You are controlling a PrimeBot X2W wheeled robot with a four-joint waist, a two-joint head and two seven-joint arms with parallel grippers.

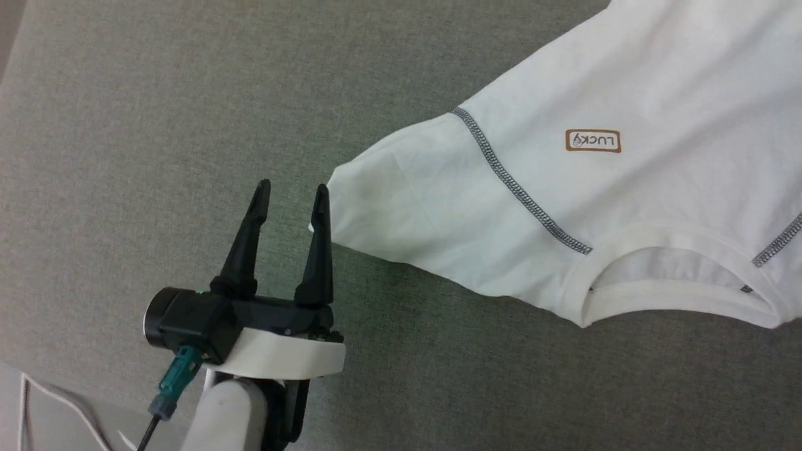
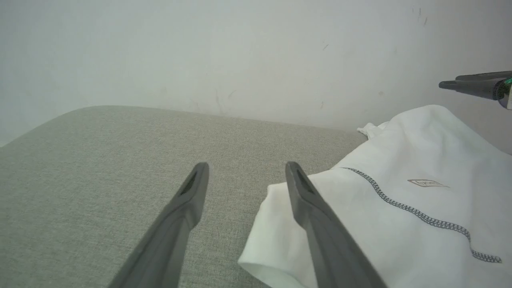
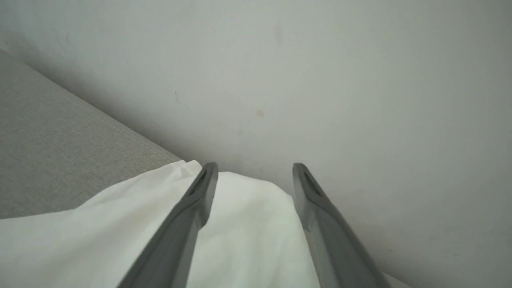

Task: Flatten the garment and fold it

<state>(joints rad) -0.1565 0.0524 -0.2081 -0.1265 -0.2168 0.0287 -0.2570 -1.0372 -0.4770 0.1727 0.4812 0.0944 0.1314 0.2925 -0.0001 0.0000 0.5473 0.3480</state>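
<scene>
The garment (image 1: pixel 626 75) is a white shirt lying face up on a grey fabric surface (image 1: pixel 125 125), with the brown-bordered LUCKY patch (image 1: pixel 593 141) and the neck opening (image 1: pixel 664 294) toward me. Dark zigzag stitching (image 1: pixel 514 181) runs along its shoulder. Its sleeve end is folded short and points left. My left gripper (image 1: pixel 292 188) is open just left of that sleeve end, right finger beside the cloth; I cannot tell if it touches. In the left wrist view the garment (image 2: pixel 420 224) lies right of the left gripper (image 2: pixel 247 166). My right gripper (image 3: pixel 254 166) is open over white garment cloth (image 3: pixel 80 240).
A pale wall (image 2: pixel 240 48) rises behind the grey surface's far rounded edge. My right gripper (image 2: pixel 476 84) hovers above the garment's far side beside that wall. A white cable (image 1: pixel 56 394) lies on a pale ledge at the lower left of the head view.
</scene>
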